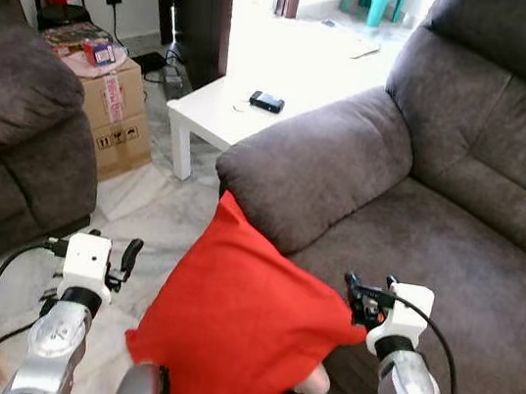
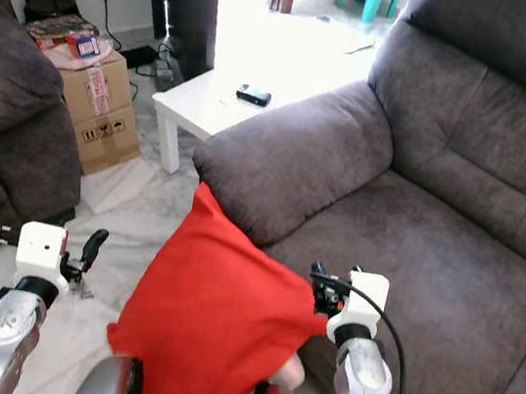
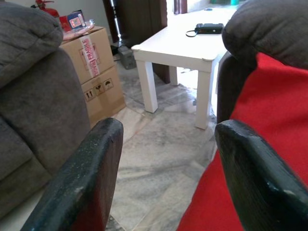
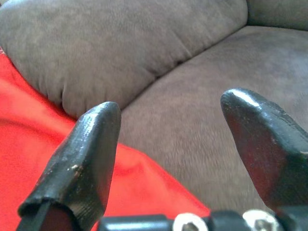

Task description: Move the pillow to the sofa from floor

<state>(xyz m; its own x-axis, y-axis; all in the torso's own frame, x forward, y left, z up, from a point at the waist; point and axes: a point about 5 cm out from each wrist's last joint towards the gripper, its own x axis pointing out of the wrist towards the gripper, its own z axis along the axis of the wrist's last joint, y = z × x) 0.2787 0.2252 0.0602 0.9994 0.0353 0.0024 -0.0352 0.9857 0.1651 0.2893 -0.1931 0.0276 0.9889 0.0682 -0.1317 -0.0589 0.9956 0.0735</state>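
Flanking red pillow (image 1: 237,337), both grippers spread.

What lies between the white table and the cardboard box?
Bare marble floor separates the white table and the cardboard box; the left wrist view shows this stretch best.

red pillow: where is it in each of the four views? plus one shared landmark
Left eye: red pillow, bottom center, between both arms.
Right eye: bottom center.
Left wrist: along one edge, beside a finger.
Right wrist: behind one finger.
Shared landmark: sofa armrest.
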